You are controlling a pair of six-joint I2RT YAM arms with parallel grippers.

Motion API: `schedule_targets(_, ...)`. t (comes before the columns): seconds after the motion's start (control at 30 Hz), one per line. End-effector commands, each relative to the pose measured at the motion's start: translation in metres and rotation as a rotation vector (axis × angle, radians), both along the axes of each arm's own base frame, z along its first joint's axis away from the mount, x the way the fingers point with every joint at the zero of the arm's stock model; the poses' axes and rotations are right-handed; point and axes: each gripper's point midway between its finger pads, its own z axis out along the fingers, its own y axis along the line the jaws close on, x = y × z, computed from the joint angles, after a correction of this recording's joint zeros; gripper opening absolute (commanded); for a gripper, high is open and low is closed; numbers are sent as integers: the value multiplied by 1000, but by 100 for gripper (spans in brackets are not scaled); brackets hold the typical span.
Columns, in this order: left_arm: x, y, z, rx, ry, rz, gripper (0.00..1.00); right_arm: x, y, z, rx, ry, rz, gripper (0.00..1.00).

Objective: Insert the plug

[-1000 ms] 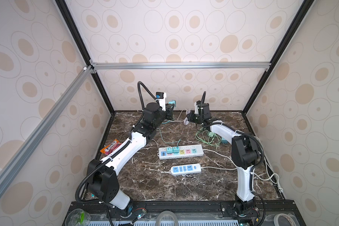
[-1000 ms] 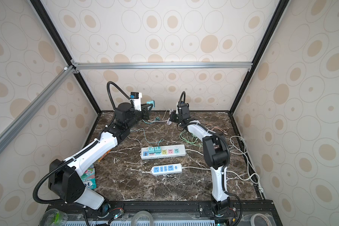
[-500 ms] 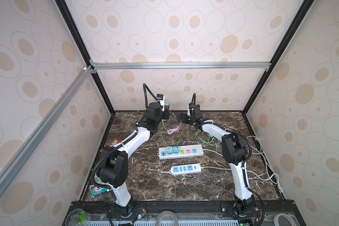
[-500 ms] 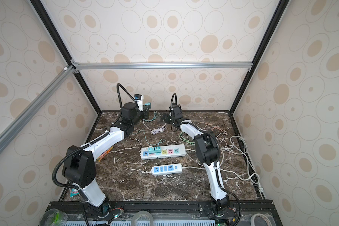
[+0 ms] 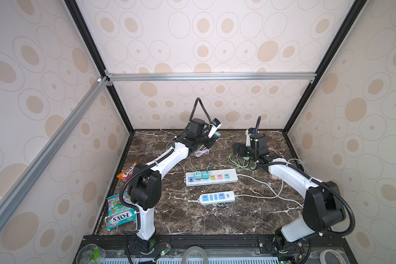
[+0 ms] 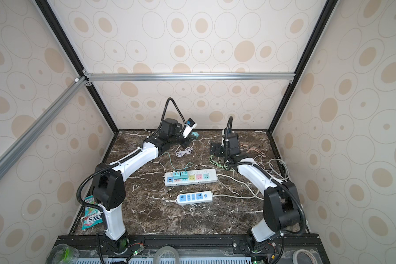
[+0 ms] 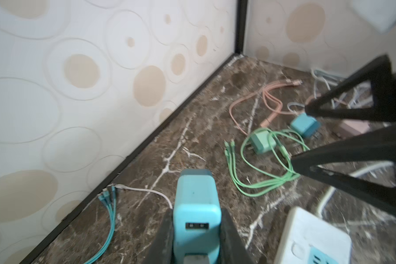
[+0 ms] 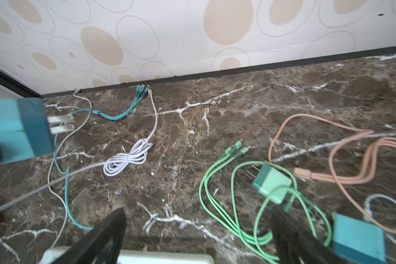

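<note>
Currently at the carry step. Left gripper (image 7: 197, 237) is clamped tight on the teal plug (image 7: 196, 196), which is held clear of the marble tabletop (image 5: 215, 221) near the back wall. Its prongs point sideways, not down. Right gripper (image 8: 198, 212) has its fingers spread wide and holds nothing; it hovers above the green charger (image 8: 272, 184) and its cable loops.

Next move, as I judge it: bring the plug forward to the long power strip (image 5: 231, 180), turn the prongs downward, line up over a free socket and press straight in. The strip may slide, so the idle arm could steady it.

Count:
- Power strips: two, the long one and the short strip (image 5: 229, 197).
- Chargers: one held, two seated adapters (image 5: 198, 175) in the long strip, three loose (the green one, a blue charger (image 8: 358, 240) and a pink one).
- Snack packets (image 5: 120, 213): two, at the left edge.
</note>
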Motion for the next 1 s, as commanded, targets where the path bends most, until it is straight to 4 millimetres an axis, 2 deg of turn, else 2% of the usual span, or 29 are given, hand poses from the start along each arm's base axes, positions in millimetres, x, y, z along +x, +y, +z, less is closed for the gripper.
schedule_targets(0.0,-36,-17,-27,217,22,-232,0,-12,-23,-3,-84,-26,-55,98)
schedule_targets(0.27,-79,-47,-70,454,130,-406,0,-28,-44,-15,-159,25,-98,98)
schedule_targets(0.43,-96,-42,-101,614,193,-444,0,-29,-48,-17,-167,34,-125,98)
schedule_targets(0.67,-107,-29,-105,657,246,-444,0,-30,-56,-20,-193,47,-158,98)
schedule_targets(0.77,-110,-19,-110,689,253,-435,0,-32,-66,-20,-206,52,-215,98)
schedule_targets(0.97,-121,-7,-112,709,240,-454,0,-36,-74,-17,-156,46,-238,98)
